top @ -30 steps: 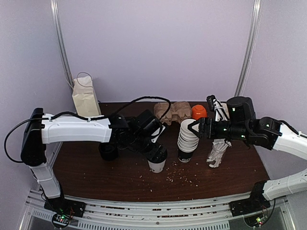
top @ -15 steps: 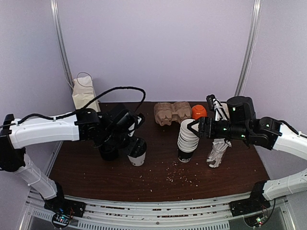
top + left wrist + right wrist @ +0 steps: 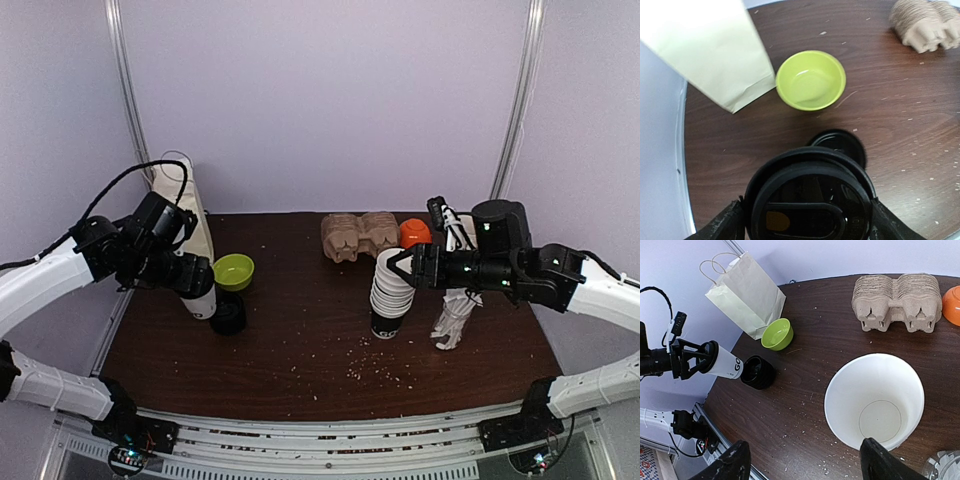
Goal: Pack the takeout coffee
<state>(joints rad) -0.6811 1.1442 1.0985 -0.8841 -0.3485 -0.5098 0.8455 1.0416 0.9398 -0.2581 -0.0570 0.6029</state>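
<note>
The left end effector (image 3: pixel 190 274) is holding the takeout coffee (image 3: pixel 204 300) by its top, with one finger on each side of the black lid. The cup is near the left edge of the surface (image 3: pixel 300 345) and seems to lean a little. Its bottom is right by the black stack of lids (image 3: pixel 229 318), but I cannot tell if they touch. The green bowl (image 3: pixel 233 270) is just beside it, and the paper bag (image 3: pixel 178 208) stands in the back left corner.

A few things could go wrong. The grip is up at the lid, so the lid could pop off and the cup could drop. If the cup leans more, any drink inside could leak out. On the way to the bag, the cup's bottom could knock the stack of lids or the green bowl. The bag looks light and its mouth looks small, so a bump on its rim could push it over.

The right end effector (image 3: pixel 398 265) is open wide next to the top of the tall stack of cups (image 3: pixel 390 292), well apart from the bag. If it moves sideways, it could tip that stack.
</note>
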